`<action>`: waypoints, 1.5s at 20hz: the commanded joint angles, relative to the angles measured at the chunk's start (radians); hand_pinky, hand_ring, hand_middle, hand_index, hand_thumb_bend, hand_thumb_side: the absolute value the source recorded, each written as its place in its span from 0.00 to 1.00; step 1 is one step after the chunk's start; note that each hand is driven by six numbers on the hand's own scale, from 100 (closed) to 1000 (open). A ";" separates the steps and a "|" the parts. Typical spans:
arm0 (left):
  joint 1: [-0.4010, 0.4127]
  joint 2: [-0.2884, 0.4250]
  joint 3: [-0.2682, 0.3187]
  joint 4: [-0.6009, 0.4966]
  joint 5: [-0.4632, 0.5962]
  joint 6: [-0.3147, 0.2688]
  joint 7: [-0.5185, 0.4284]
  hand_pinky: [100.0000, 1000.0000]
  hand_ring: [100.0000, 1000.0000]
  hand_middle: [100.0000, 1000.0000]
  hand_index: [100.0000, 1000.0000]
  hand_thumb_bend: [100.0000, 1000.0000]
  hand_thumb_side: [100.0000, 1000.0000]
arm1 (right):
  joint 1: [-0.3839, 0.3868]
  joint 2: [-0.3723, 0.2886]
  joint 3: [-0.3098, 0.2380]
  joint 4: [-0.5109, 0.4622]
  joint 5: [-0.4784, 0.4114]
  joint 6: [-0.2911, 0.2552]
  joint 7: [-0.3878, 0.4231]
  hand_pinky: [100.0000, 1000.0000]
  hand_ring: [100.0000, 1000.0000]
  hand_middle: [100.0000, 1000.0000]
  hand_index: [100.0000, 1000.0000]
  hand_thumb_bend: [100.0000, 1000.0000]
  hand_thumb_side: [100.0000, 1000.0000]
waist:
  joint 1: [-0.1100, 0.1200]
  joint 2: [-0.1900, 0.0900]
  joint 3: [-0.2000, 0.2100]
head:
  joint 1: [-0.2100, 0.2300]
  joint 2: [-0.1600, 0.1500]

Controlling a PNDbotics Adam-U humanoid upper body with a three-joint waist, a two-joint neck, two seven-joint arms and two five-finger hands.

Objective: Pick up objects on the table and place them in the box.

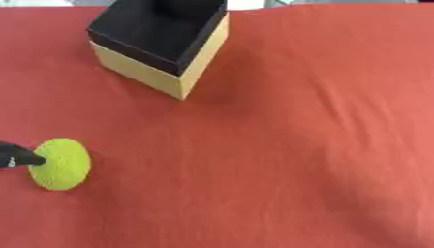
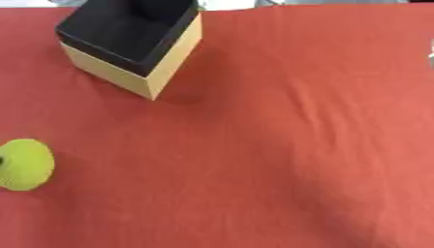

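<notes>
Down at the table's left edge, the yellow-green ball [image 1: 61, 163] lies well apart from the box [image 1: 161, 46]. Only a fingertip of the left hand [image 1: 19, 156] touches it; its grasp cannot be told. A nudge could roll it away.

**Red cloth fills the view**

A red cloth [image 1: 297, 145] covers the whole work surface, with soft creases running across its right half. Along the far edge, behind the cloth, a thin pale strip [image 2: 254, 4] shows, too blurred to identify.
</notes>
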 commanded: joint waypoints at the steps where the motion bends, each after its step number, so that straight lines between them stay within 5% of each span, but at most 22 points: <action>1: -0.018 0.020 0.024 -0.013 -0.019 0.007 0.054 0.96 0.91 0.85 0.98 0.45 0.00 | -0.013 -0.019 -0.006 -0.015 -0.004 -0.002 0.000 0.73 0.77 0.56 0.73 0.00 0.61 | 0.000 -0.022 0.000 | 0.005 0.001; 9: -0.092 0.001 0.073 -0.017 -0.022 0.014 0.168 0.95 0.90 0.84 0.98 0.43 0.00 | -0.014 -0.017 -0.003 -0.015 -0.005 -0.003 0.002 0.73 0.77 0.56 0.73 0.00 0.61 | 0.002 -0.024 0.002 | 0.008 0.003; 30: -0.259 -0.155 -0.074 0.227 0.086 -0.035 -0.101 0.96 0.95 0.86 0.98 0.41 0.06 | -0.019 -0.002 0.001 -0.015 -0.014 -0.007 0.002 0.73 0.77 0.56 0.72 0.00 0.61 | -0.001 -0.023 -0.014 | 0.023 0.000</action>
